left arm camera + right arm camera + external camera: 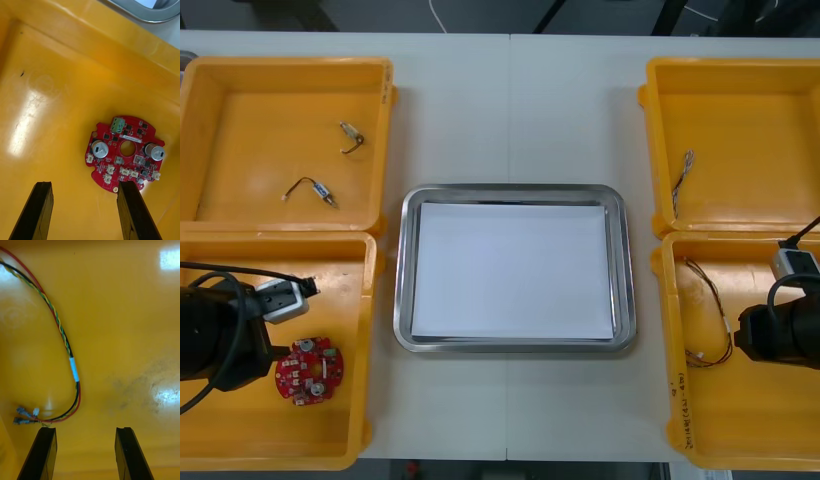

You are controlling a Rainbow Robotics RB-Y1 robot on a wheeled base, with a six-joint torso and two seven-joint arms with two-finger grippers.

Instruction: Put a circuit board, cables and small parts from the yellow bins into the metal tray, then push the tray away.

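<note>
Hovering left end effector [85, 184], circuit board [112, 146], right end effector [86, 429], cable [75, 369]

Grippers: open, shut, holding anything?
Left gripper: open, empty, near the circuit board.
Right gripper: open, empty, near the red and yellow cable.

Table [510, 120]: light, matte surface, evenly lit, no hard shadows. A thin seam [510, 100] runs across it from far edge to near edge, roughly mid-width. Beyond the far edge is a dark floor [380, 14] with a white cord [437, 14] curving on it and dark slanted struts [552, 12].
</note>
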